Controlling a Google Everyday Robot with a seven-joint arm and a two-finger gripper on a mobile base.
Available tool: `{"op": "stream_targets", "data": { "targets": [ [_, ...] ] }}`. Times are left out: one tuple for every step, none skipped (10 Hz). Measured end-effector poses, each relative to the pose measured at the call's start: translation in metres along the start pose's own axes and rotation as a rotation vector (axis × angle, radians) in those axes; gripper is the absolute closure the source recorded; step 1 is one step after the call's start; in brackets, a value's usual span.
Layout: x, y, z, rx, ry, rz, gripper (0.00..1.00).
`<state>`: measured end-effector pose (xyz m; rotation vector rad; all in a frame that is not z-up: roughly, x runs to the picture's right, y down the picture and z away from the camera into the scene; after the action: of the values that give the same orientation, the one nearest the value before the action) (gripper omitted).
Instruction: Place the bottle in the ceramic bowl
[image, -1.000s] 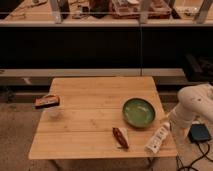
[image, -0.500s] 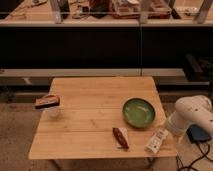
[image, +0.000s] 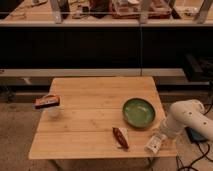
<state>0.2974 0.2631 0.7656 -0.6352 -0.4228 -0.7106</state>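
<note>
The bottle (image: 154, 143) is small and white and lies near the table's front right corner. The green ceramic bowl (image: 139, 112) sits just behind it and to the left, with nothing in it. My gripper (image: 161, 134) hangs at the end of the white arm (image: 189, 120), which reaches in from the right. It sits right at the bottle's upper end. I cannot tell whether it touches the bottle.
A dark red-brown packet (image: 120, 137) lies left of the bottle near the front edge. A small clear cup (image: 54, 113) and an orange-brown packet (image: 46, 101) sit at the wooden table's (image: 95, 100) left side. A dark counter runs behind the table.
The white arm has come down and forward toward the bottle. The bottle, bowl and packets have not moved.
</note>
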Motion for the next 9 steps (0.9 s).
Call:
{"op": "stream_targets", "data": {
  "targets": [
    [0.0,-0.002,0.004,-0.004,0.001,-0.01,0.58],
    [0.001,-0.002,0.006,-0.01,0.005,-0.017,0.7],
    [0.002,-0.002,0.006,-0.017,0.012,-0.017,0.8],
    [0.006,-0.001,0.003,-0.022,0.026,-0.012,0.88],
    [0.018,0.001,-0.01,-0.018,0.059,0.013,0.93],
    [0.029,0.002,-0.026,-0.001,0.091,0.037,0.93],
    [0.041,0.001,-0.046,0.021,0.128,0.058,0.93],
    [0.057,-0.004,-0.076,0.064,0.178,0.082,0.93],
    [0.064,-0.021,-0.099,0.114,0.2,0.079,0.93]
  ]
}}
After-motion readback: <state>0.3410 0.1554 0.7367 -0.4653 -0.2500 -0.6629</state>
